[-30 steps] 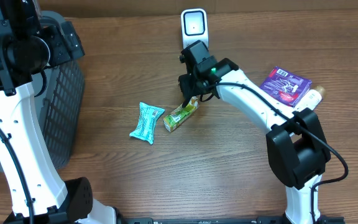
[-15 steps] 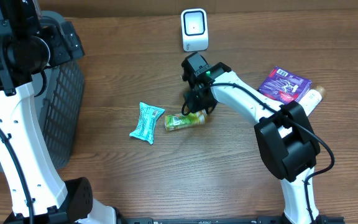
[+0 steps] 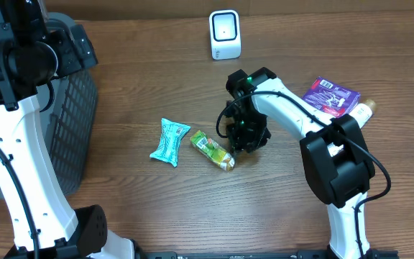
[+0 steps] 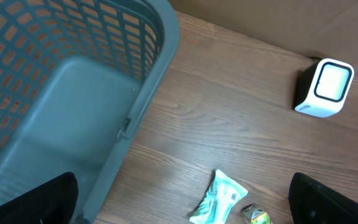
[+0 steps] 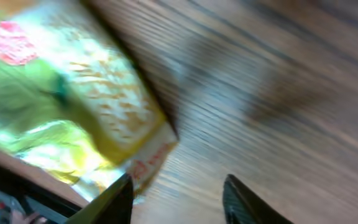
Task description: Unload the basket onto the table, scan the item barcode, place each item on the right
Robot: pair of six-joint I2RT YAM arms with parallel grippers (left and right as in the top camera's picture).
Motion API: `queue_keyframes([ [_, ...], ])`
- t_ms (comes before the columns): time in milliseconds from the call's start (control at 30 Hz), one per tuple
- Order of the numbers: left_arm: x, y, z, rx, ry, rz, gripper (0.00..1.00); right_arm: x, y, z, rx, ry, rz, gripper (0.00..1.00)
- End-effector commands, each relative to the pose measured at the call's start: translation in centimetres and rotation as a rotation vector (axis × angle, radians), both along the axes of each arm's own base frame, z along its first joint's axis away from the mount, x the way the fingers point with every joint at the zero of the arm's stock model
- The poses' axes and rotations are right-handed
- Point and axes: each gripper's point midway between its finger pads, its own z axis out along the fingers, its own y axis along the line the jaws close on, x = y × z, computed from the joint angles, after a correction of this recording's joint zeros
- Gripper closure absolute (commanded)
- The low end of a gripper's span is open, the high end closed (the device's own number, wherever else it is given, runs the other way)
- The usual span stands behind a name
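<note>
A wooden table seen from above. A green and yellow foil snack packet lies flat on it near the middle, slanting from far left to near right. The right gripper points down just to the right of the packet's near end. In the right wrist view its two dark fingers stand partly apart with bare wood between them, and the packet lies off to the left of the gap, not gripped. A white box-shaped barcode scanner stands at the far edge, well apart from the packet. A teal plastic wrapper lies just left of the packet. The left gripper hangs wide open over a grey plastic mesh basket at the left.
</note>
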Motion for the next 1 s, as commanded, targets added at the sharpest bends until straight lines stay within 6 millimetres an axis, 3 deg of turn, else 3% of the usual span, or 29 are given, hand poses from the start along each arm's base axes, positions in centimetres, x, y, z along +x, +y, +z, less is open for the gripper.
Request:
queue_keyframes([
  [0, 0.0, -0.2, 0.8, 0.003, -0.025, -0.011, 0.0, 1.6, 2.0, 3.2, 0.142, -0.124, 0.088, 0.49],
  [133, 0.0, -0.2, 0.8, 0.003, -0.025, -0.011, 0.0, 1.4, 3.0, 3.2, 0.175, -0.158, 0.181, 0.46],
  [267, 0.0, -0.2, 0.8, 0.003, -0.025, -0.011, 0.0, 1.1, 4.8, 2.6, 0.165, -0.237, 0.293, 0.27],
  [400, 0.0, -0.2, 0.8, 0.003, -0.025, -0.011, 0.0, 0.9, 6.7, 1.8, 0.18, -0.296, 0.342, 0.22],
  [667, 0.0, -0.2, 0.8, 0.003, -0.025, -0.011, 0.01, 0.7, 5.5, 0.0, 0.118, -0.299, 0.348, 0.3],
  [800, 0.0, -0.2, 0.8, 0.003, -0.025, -0.011, 0.0, 0.2, 4.0, -1.2, 0.05, -0.283, 0.344, 0.43],
  [900, 0.0, -0.2, 0.8, 0.003, -0.025, -0.011, 0.01, 1.2, 2.5, -1.6, -0.067, -0.32, 0.275, 0.47],
  [967, 0.0, -0.2, 0.8, 0.003, -0.025, -0.011, 0.0, 3.8, 0.1, -1.1, -0.255, -0.43, 0.163, 0.55],
])
